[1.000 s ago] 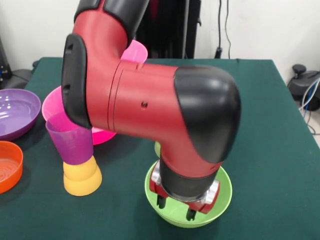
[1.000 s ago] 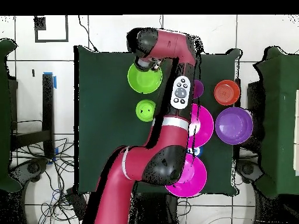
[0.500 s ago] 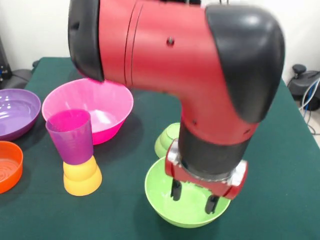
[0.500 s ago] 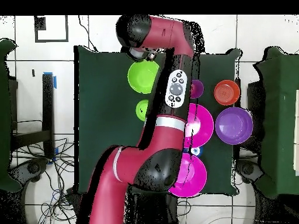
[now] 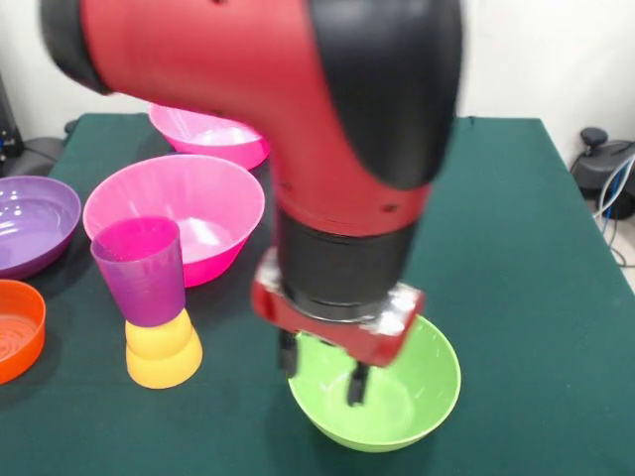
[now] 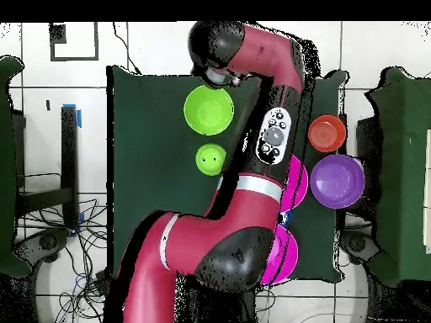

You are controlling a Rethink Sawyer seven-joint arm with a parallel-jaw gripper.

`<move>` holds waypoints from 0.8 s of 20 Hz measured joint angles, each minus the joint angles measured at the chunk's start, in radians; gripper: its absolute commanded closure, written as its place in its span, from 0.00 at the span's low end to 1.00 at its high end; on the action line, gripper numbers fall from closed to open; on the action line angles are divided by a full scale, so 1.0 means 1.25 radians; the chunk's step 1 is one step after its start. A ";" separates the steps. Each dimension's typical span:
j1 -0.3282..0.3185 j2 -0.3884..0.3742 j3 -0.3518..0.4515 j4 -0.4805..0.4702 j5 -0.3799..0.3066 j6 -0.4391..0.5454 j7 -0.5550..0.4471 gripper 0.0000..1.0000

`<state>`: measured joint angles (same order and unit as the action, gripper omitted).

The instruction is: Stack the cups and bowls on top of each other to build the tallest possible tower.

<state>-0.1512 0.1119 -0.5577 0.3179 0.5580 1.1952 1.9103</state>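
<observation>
My gripper [image 5: 319,375] is open and empty, low over the left part of the large lime green bowl [image 5: 412,397], which also shows in the overhead view [image 6: 209,109]. One finger [image 5: 288,357] stands at the bowl's left rim and the other hangs over its inside. The ridged purple cup [image 5: 144,270] stands upright on the upturned yellow-orange cup [image 5: 162,349] at the left. Two hot pink bowls [image 5: 179,213] [image 5: 208,134] sit behind them. The small green bowl [image 6: 210,158] shows only in the overhead view. The red cup and the small blue bowl are hidden.
The wide purple bowl [image 5: 30,223] and the shallow orange bowl [image 5: 15,327] sit at the table's left edge in the front view. The arm's thick elbow fills the middle of the front view and hides the table behind it.
The gripper has moved from the bowl's middle to its left rim in the front view. The elbow has swung up and now hides the small green bowl there.
</observation>
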 measured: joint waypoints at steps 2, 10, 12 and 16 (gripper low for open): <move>-0.005 -0.021 0.022 0.046 -0.018 -0.028 -0.027 0.00; -0.027 -0.077 0.090 0.182 -0.072 -0.096 -0.124 0.00; -0.026 -0.082 0.106 0.199 -0.078 -0.097 -0.127 0.00; -0.020 -0.088 0.126 0.214 -0.090 -0.097 -0.127 0.00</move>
<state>-0.1761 0.0024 -0.4003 0.5859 0.4456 1.0737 1.7516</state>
